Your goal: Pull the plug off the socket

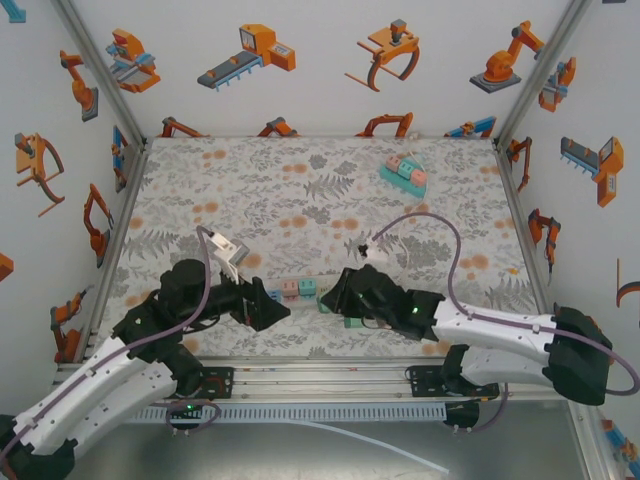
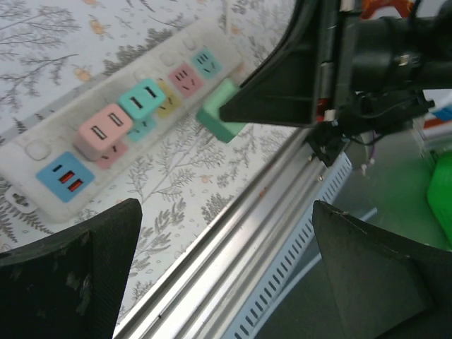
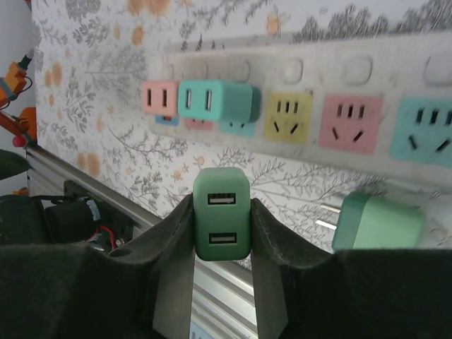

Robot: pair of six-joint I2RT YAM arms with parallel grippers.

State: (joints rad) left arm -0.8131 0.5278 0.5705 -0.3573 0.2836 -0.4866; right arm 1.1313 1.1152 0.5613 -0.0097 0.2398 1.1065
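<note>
Left gripper [image 2: 224,212] wide apart, right gripper [image 3: 221,206] pinched tight (both arms low, angled inward).

Top view: power strip [image 1: 291,288], short middle stretch visible, both ends covered. Pastel blocks [image 1: 404,174] near the table's [image 1: 300,190] far right corner, too small to identify.

Left wrist view: soft focus. Strip's far end is behind the right arm [image 2: 367,49]. Green plug [image 2: 220,121] half covered by a black finger [image 2: 282,78].

Right wrist view: strip cut by right edge. Second green plug [image 3: 378,222], lower half behind the right gripper [image 3: 222,212]. Held plug's base buried between the fingers.
</note>
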